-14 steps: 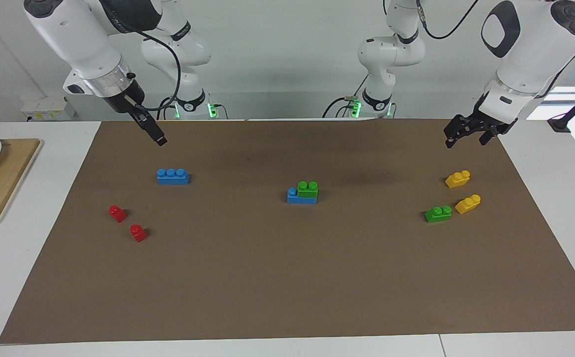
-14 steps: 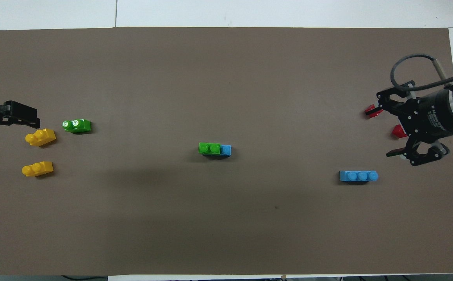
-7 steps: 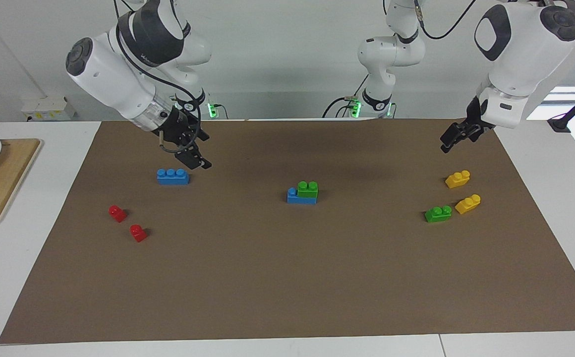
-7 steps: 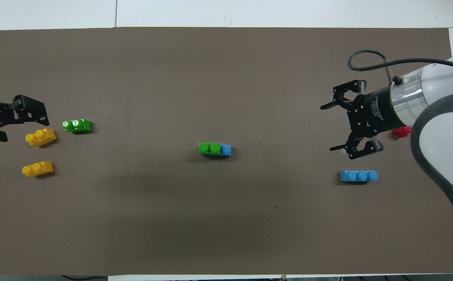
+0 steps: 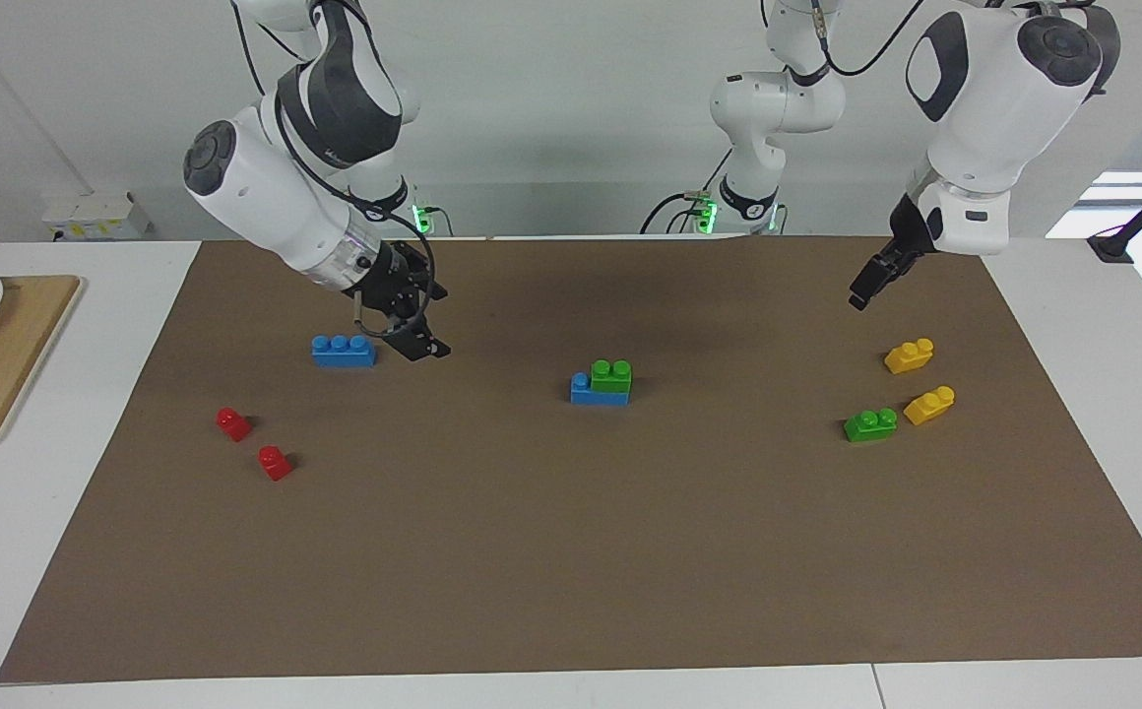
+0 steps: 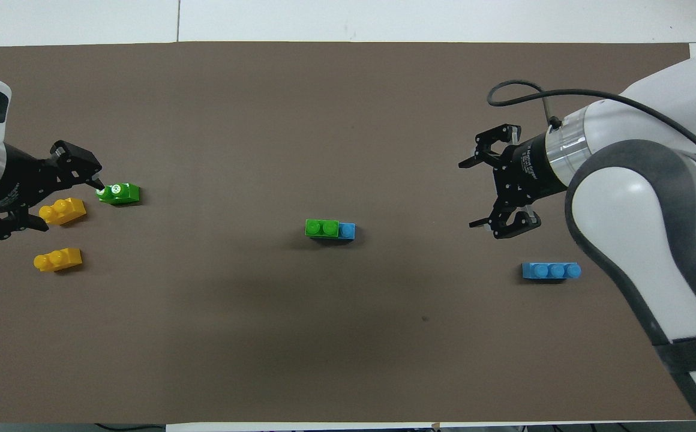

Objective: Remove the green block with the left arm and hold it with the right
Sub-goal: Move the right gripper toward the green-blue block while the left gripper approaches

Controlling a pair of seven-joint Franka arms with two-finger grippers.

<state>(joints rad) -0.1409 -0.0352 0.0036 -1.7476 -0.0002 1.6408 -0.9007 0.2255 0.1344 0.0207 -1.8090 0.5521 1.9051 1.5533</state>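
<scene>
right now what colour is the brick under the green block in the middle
Blue. The blue brick under the green block shows best in the facing view.

One high camera is facing the robots across the table point(image 5: 89, 414); another is looking steeply down; both are sharing the brown mat point(image 5: 571, 551).

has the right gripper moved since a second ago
Yes. The right gripper, open and empty, has swung from near the right-hand edge of the brown mat in the overhead view toward the table's middle; it now hangs beside the loose blue brick, on the side facing the green block.
</scene>
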